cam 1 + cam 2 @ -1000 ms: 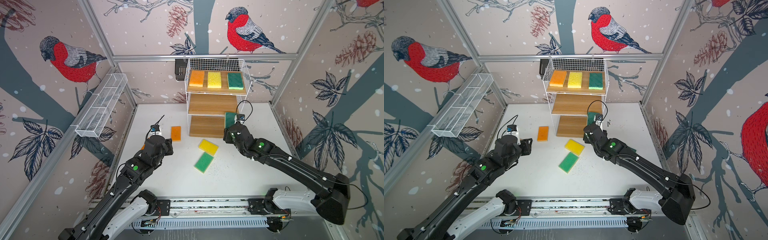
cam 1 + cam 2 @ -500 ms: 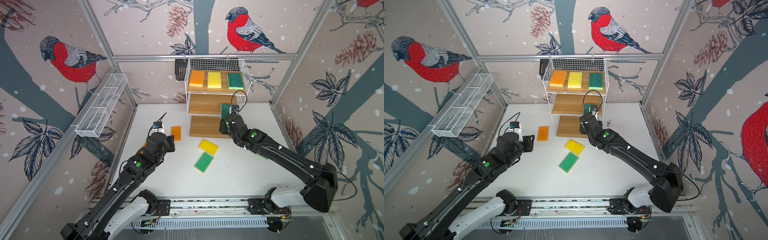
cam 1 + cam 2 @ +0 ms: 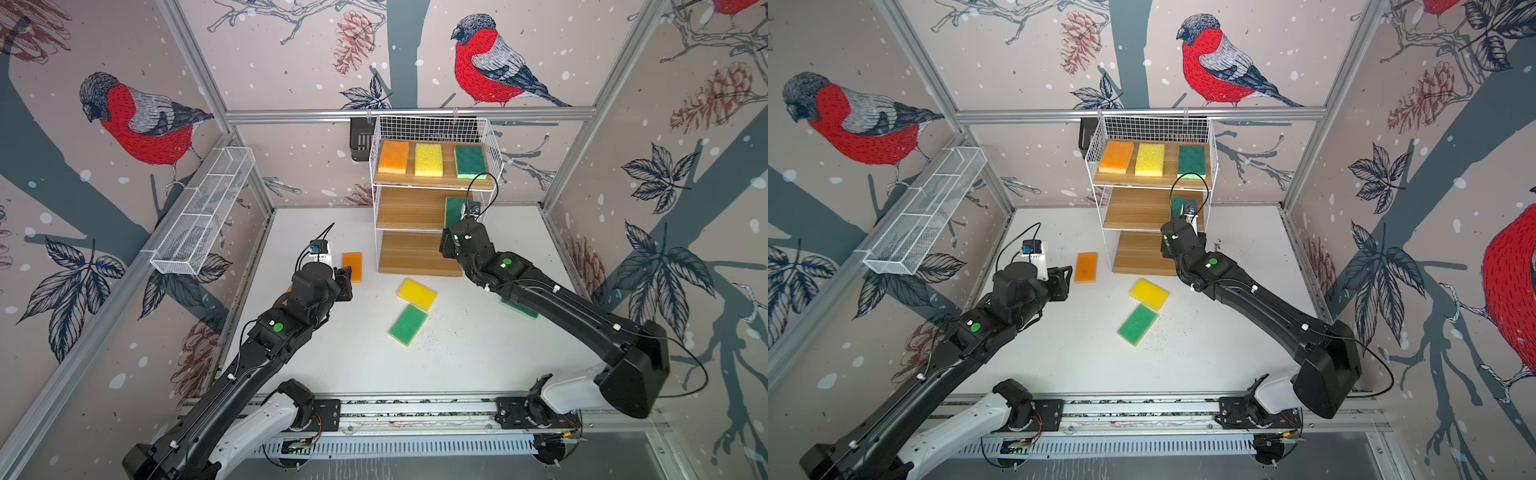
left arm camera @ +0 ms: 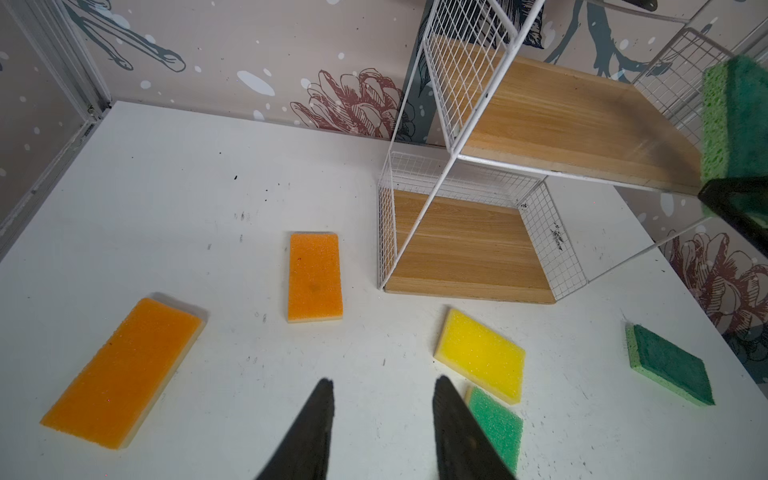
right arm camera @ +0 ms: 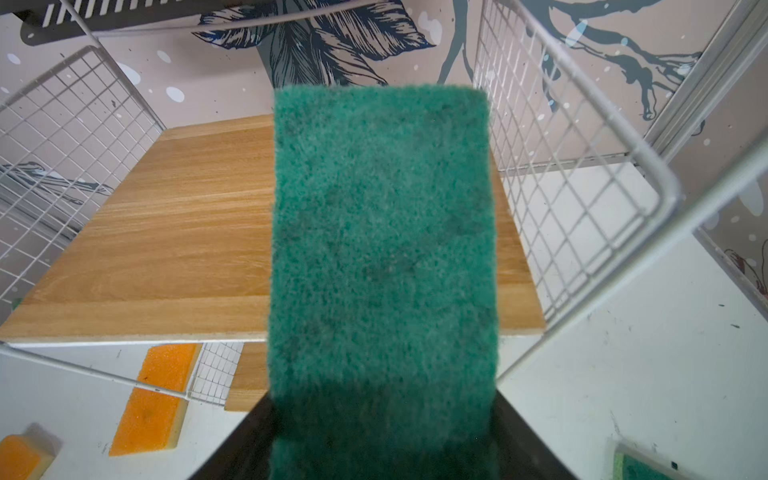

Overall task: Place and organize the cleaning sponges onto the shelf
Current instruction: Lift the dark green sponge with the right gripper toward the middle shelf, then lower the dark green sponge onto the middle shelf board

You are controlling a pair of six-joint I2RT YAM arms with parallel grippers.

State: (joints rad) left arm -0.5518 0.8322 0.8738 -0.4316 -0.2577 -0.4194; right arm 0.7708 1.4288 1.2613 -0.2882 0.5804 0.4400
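Note:
The shelf (image 3: 407, 210) stands at the back of the table; its top board bears an orange (image 3: 393, 156), a yellow (image 3: 429, 159) and a green sponge (image 3: 469, 161). My right gripper (image 5: 382, 415) is shut on a dark green sponge (image 5: 382, 232), held tilted at the right part of the middle board (image 5: 174, 232). My left gripper (image 4: 384, 380) hangs open and empty above the table. On the table lie two orange sponges (image 4: 314, 276) (image 4: 120, 370), a yellow one (image 4: 482, 353), a light green one (image 4: 496, 424) and a dark green one (image 4: 669, 365).
A long white mesh trough (image 3: 203, 212) hangs on the left wall. A small black basket (image 3: 360, 139) sits behind the shelf's top left corner. The right arm (image 3: 561, 307) stretches over the dark green sponge on the table. The arms' rail (image 3: 415, 411) runs along the front edge.
My right gripper has carried the dark green sponge up from beside the bottom board to the middle board. The left gripper has edged a little farther from the front.

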